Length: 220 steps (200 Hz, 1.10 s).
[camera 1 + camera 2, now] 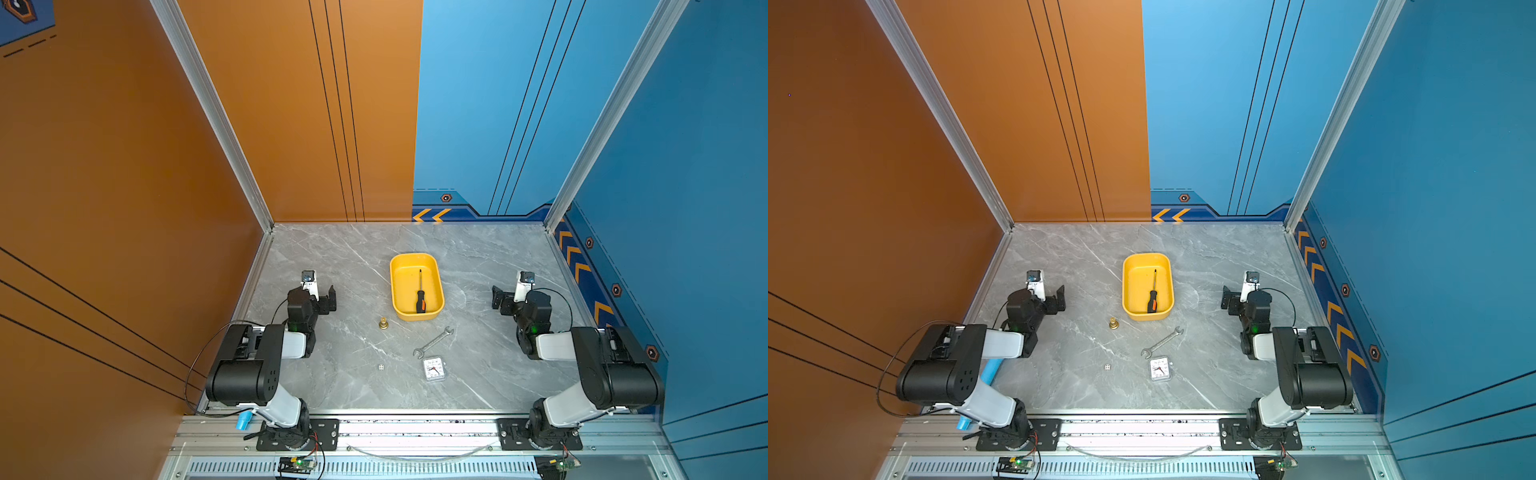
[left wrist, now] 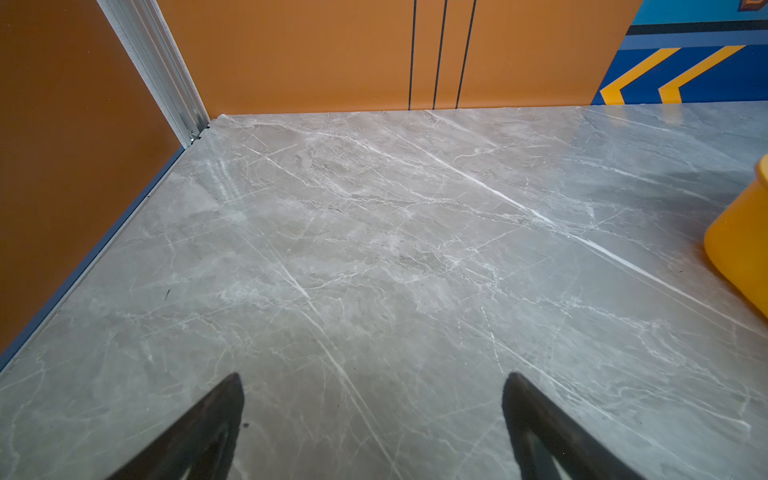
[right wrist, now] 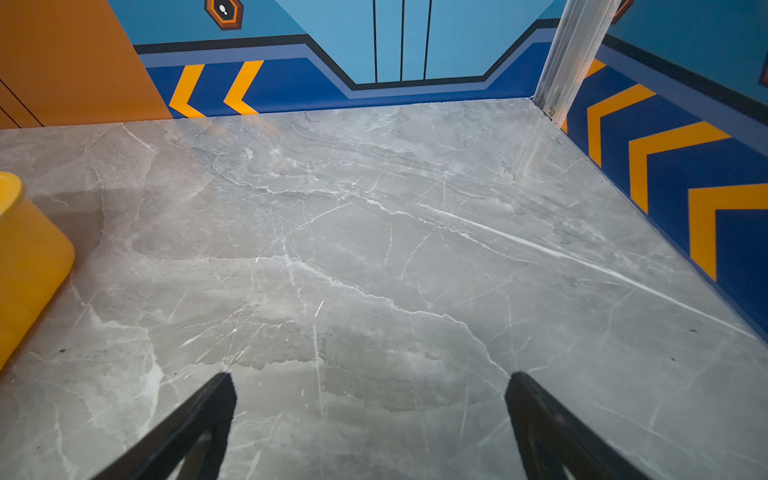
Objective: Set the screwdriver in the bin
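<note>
Right wrist view first: our right gripper (image 3: 370,376) has its two dark fingers (image 3: 199,419) spread wide, with nothing between them but bare grey table (image 3: 374,249). Our left gripper (image 2: 374,376) looks the same from its own wrist camera, wide apart and empty. In both top views the two grippers sit low on opposite sides of the workspace, each well apart from the bin (image 1: 417,317), and neither touches anything.

Moving outward, each wrist view catches only a corner of the bin's yellow wall at its edge. In both top views the bin stands between the arms, toward the back of the table. The screwdriver (image 1: 420,296) lies flat on the bin's floor, its thin shaft pointing to the far wall and its black and orange handle near the front wall. As far as we can tell, all of it is inside the rim.

Nearer the front, loose on the table, lie a small brass piece (image 1: 383,323), a silver wrench (image 1: 433,342), a little white die (image 1: 381,367) and a small clock (image 1: 434,369).

We judge the placing step finished, because the tool is in the bin and both grippers are clear of it. The next move calls for no further grasp. We need only keep both arms away from the bin so that nothing knocks it or the wrench just in front of it.
</note>
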Available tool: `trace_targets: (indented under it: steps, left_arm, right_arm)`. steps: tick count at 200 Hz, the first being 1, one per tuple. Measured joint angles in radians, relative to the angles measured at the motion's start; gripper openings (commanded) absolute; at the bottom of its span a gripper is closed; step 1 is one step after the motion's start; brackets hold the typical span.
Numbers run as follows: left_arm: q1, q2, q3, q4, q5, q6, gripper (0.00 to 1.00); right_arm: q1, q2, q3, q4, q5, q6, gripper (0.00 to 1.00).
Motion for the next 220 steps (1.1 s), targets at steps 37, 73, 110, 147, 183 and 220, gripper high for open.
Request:
trace_targets:
  steps: [37, 73, 110, 147, 183, 220]
  left_arm:
    - [0.002, 0.0, 0.0, 0.0, 0.011, 0.0, 0.98]
    - [0.002, 0.0, 0.0, 0.0, 0.011, -0.001, 0.98]
    - [0.002, 0.0, 0.0, 0.0, 0.011, -0.003, 0.98]
    - [0.002, 0.0, 0.0, 0.0, 0.011, -0.003, 0.98]
    - [0.002, 0.0, 0.0, 0.0, 0.011, -0.003, 0.98]
    - [0.002, 0.0, 0.0, 0.0, 0.01, -0.003, 0.98]
  right_arm:
    - [0.0, 0.0, 0.0, 0.0, 0.0, 0.0, 1.0]
    - [0.0, 0.0, 0.0, 0.0, 0.0, 0.0, 1.0]
    - [0.0, 0.0, 0.0, 0.0, 0.0, 0.0, 1.0]
    - [0.0, 0.0, 0.0, 0.0, 0.0, 0.0, 1.0]
    - [0.0, 0.0, 0.0, 0.0, 0.0, 0.0, 1.0]
    - [0.0, 0.0, 0.0, 0.0, 0.0, 0.0, 1.0]
